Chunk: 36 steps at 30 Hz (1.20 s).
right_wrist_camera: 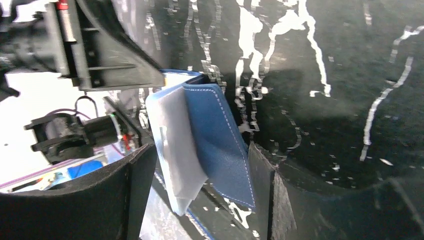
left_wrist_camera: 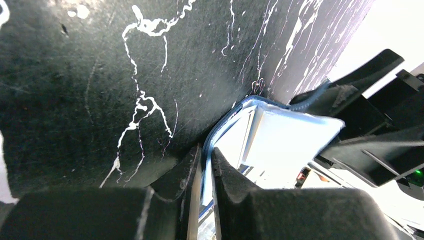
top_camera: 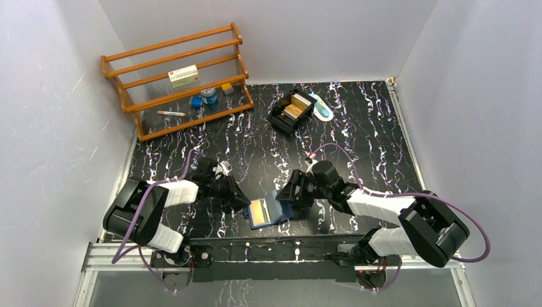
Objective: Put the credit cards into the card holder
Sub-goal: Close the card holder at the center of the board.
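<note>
The left gripper [left_wrist_camera: 206, 154] is pressed nearly together, with an edge of the card holder [left_wrist_camera: 280, 135] pinched between its fingers. The right gripper [right_wrist_camera: 200, 152] is spread wide around the holder's other flap. The holder is seen open on the table [top_camera: 358, 128] between them.

Card holder [top_camera: 265, 212] sits low centre of frame on the worktop [top_camera: 371, 128], lying open, close to the bottom edge. Left end effector [top_camera: 245, 200] is at its left edge, with that edge between the fingers. Right end effector [top_camera: 289, 200] is at its right, one finger on each side of the raised flap. Tray [top_camera: 277, 119] is upper centre, credit cards [top_camera: 295, 105] inside. Rack [top_camera: 172, 43] is upper left of frame, box [top_camera: 183, 76] on a shelf.
</note>
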Tool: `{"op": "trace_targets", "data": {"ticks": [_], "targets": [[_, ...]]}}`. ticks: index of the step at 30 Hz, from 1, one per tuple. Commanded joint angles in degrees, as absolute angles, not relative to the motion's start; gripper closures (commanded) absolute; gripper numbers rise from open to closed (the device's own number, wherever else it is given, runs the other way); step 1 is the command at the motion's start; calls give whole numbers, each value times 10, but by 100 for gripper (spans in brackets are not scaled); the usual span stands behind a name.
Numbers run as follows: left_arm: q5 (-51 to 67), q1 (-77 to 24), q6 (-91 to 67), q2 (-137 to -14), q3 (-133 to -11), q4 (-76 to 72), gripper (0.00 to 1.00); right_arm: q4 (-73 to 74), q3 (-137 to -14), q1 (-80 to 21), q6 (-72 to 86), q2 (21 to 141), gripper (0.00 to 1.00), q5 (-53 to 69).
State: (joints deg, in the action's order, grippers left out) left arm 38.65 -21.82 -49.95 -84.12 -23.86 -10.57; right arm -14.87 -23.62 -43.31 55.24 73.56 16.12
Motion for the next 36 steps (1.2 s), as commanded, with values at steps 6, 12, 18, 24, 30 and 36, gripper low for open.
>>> {"op": "trace_targets", "data": {"ticks": [6,12,18,24,30,36], "targets": [[365,-244,-508,-851,-251,-105,90,-257,-249,-441,614,681,27,234],[361,-255,-519,-853,-258,-110,90,-276,-249,-444,632,681,27,241],[352,-277,-543,-857,-262,-129,90,-334,-245,-478,658,724,29,234],[358,-297,-561,-863,-280,-142,82,-325,-264,-501,627,780,34,223],[299,-297,-511,-817,-323,-23,70,-189,-294,-501,557,784,49,170],[264,-297,-486,-787,-345,72,69,-123,-331,-506,521,822,55,148]]}}
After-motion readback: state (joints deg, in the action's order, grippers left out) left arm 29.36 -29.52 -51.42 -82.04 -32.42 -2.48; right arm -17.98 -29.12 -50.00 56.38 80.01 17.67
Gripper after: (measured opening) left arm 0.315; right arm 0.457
